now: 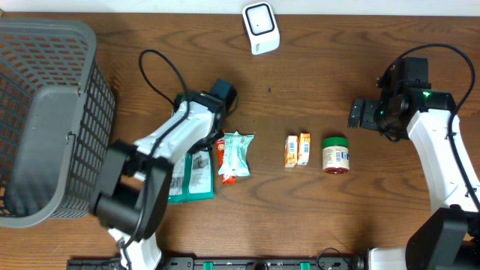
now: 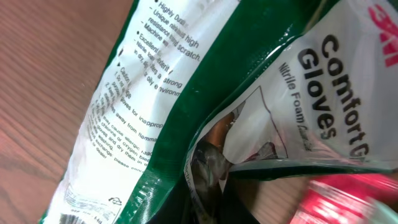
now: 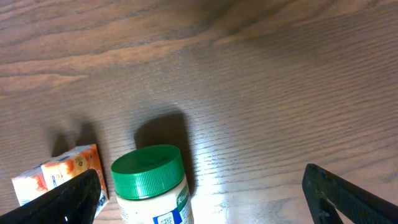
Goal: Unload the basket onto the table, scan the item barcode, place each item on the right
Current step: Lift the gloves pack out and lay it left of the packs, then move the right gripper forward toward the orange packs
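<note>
**Thin pinch on the glove pack looks slippy**

The left gripper (image 1: pixel 202 146) is pressed together on what looks like a bunched bit of film at the edge of the glove pack (image 2: pixel 155 106). The wrist view is too close to say how much it has. The pack lies on the table (image 1: pixel 315 217) between the basket (image 1: pixel 45 112) and the snack bag (image 1: pixel 235 156), well apart from the scanner (image 1: pixel 260 28).

The slick film could slide out on a lift, or the floppy pack could fold and hide its barcode. It might also drag the snack bag just beside it. The right gripper (image 1: pixel 366 114) is spread wide near the jar (image 3: pixel 148 174), holding nothing.
</note>
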